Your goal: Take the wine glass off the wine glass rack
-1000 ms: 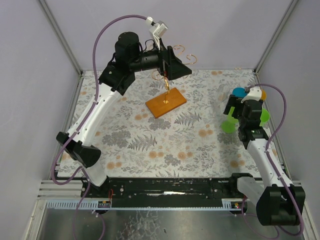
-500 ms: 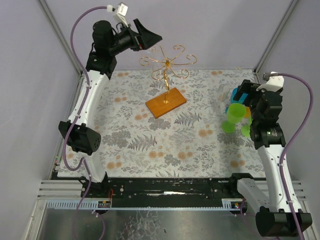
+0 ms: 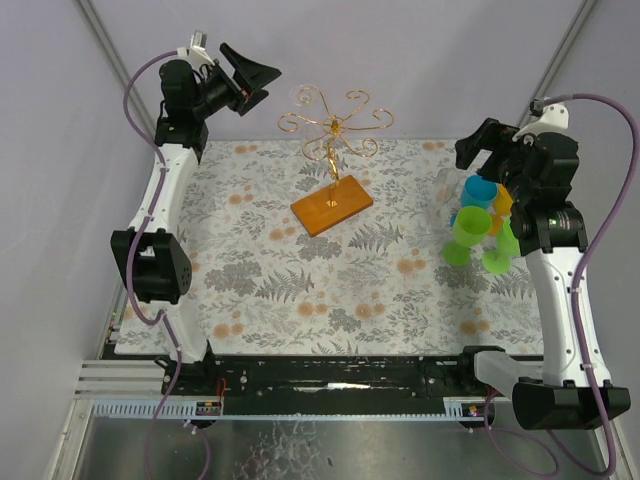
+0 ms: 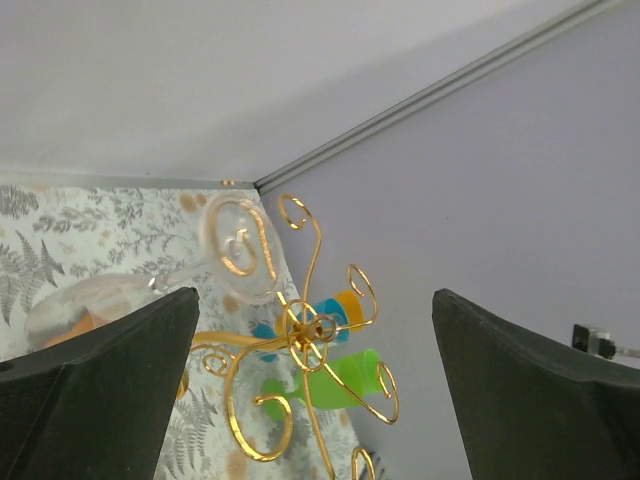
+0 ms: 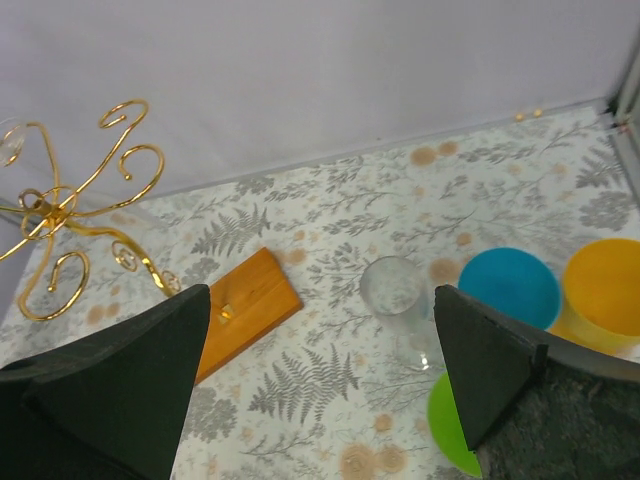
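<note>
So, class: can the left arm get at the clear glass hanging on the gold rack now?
Probably yes: the open left gripper faces the wine glass on the wine glass rack, nothing between them, though wire curls crowd its foot.

White arm links, black joints, purple cables, black wedge-shaped fingers.

Gold wine glass rack, orange base, grey fern-print table cover.
</note>
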`<control>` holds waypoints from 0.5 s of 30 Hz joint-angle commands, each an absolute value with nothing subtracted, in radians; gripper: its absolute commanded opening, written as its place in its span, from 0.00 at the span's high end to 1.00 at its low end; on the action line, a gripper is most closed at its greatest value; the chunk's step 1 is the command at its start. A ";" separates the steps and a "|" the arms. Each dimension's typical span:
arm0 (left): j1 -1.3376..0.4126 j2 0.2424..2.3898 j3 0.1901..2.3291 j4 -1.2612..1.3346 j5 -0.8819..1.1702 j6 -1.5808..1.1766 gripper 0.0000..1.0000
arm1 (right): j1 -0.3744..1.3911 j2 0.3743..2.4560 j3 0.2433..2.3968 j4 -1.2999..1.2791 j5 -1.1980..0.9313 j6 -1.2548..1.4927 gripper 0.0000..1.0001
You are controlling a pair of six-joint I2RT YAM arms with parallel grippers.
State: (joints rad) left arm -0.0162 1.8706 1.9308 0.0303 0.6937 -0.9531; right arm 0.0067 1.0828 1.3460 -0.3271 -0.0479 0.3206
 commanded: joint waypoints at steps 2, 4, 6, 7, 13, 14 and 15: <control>0.029 1.897 1.854 0.157 0.753 -1.121 0.00 | 0.014 1.115 1.420 -0.362 -0.184 0.421 0.00; 0.036 1.909 1.837 0.164 0.760 -1.141 0.00 | 0.014 1.115 1.419 -0.364 -0.190 0.429 0.00; 0.038 1.923 1.834 0.172 0.764 -1.158 0.01 | 0.014 1.109 1.410 -0.365 -0.194 0.435 0.00; 0.038 1.929 1.836 0.175 0.763 -1.164 0.02 | 0.014 1.104 1.405 -0.367 -0.195 0.438 0.00; 0.034 1.971 1.869 0.167 0.751 -1.186 0.05 | 0.014 1.082 1.385 -0.378 -0.193 0.452 0.00; 0.032 1.975 1.871 0.167 0.750 -1.189 0.06 | 0.014 1.082 1.385 -0.381 -0.192 0.453 0.00; 0.029 1.979 1.872 0.167 0.748 -1.193 0.07 | 0.014 1.081 1.387 -0.384 -0.192 0.453 0.00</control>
State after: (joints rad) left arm 0.0345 1.9678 1.8393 0.0895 0.7361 -1.1576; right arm 0.0074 1.1088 1.3712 -0.3889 -0.1707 0.4355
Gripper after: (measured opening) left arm 0.944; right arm 0.995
